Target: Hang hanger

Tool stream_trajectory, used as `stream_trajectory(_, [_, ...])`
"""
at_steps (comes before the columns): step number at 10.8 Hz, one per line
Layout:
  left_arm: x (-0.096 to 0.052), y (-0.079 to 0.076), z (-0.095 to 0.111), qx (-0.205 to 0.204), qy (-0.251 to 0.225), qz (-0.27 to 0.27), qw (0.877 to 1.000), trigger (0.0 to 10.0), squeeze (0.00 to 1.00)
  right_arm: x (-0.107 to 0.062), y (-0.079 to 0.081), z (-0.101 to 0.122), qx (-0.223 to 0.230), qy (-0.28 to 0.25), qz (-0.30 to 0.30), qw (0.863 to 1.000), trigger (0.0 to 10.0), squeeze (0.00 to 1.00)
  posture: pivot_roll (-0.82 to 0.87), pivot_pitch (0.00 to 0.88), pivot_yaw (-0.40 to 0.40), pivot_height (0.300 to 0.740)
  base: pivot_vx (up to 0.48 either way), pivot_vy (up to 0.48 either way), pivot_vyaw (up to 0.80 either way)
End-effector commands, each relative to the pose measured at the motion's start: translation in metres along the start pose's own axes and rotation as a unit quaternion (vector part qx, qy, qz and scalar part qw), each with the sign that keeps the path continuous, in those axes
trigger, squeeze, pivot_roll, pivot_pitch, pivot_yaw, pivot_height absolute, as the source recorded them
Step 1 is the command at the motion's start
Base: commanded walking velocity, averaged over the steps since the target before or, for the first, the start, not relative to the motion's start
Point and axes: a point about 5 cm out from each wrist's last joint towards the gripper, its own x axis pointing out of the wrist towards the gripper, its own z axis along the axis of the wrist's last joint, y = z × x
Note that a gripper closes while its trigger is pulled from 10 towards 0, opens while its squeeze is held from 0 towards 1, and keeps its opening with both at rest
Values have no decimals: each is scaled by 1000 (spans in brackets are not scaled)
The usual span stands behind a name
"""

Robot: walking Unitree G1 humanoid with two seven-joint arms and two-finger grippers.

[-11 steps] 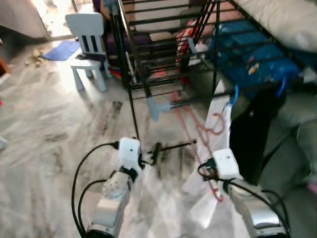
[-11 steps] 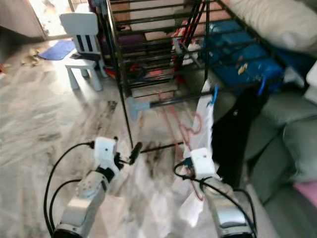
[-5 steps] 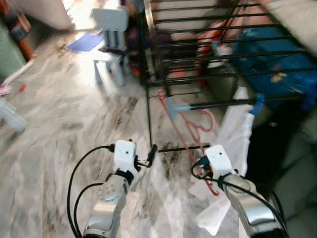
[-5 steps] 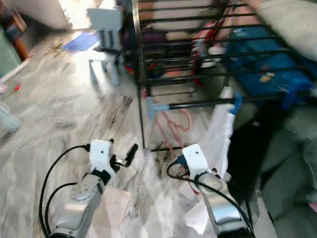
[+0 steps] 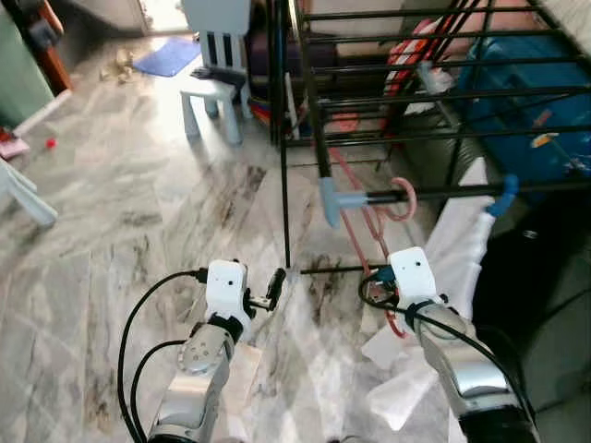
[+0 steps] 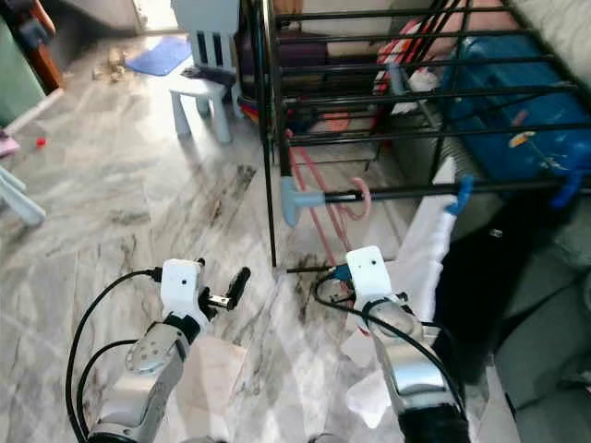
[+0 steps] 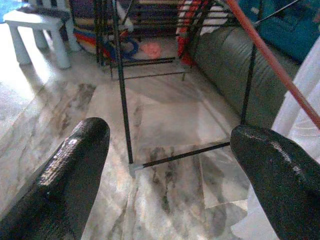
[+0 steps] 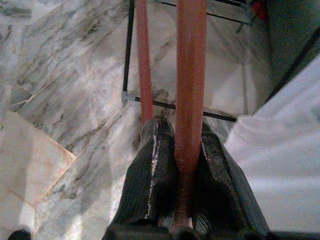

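Right hand (image 8: 186, 165): I am clamping both fingers on the pink plastic hanger (image 5: 369, 217), whose hook is near a black rail of the drying rack (image 5: 388, 92) beside a blue clip (image 5: 330, 198). Left hand (image 7: 170, 165): I am holding its fingers wide apart above the marble floor (image 5: 138, 212), near the rack's foot. White cloth (image 5: 452, 268) is draping off the rail beside my right arm.

rack (image 5: 388, 92) ahead, stool (image 5: 214, 88) left, sofa (image 6: 545, 305) right
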Motion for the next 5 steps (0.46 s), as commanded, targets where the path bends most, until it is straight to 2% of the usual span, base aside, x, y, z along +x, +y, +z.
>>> stream_trajectory(1, [-3,0,0,5,4,-1,1000,10000,0,4,-1,7,7,-9,-6,1000,10000,0,-85,121,6,740,0,0,0])
stream_trajectory(3, [-3,2,-1,10,7,2,1000,10000,0,15,6,18,27,-1,-6,1000,10000,0,-76,125,4,740,0,0,0])
stream_trajectory(5, [-2,3,1,16,9,8,1000,10000,0,31,32,37,12,2,34,999,10000,0,-65,120,-11,740,0,0,0])
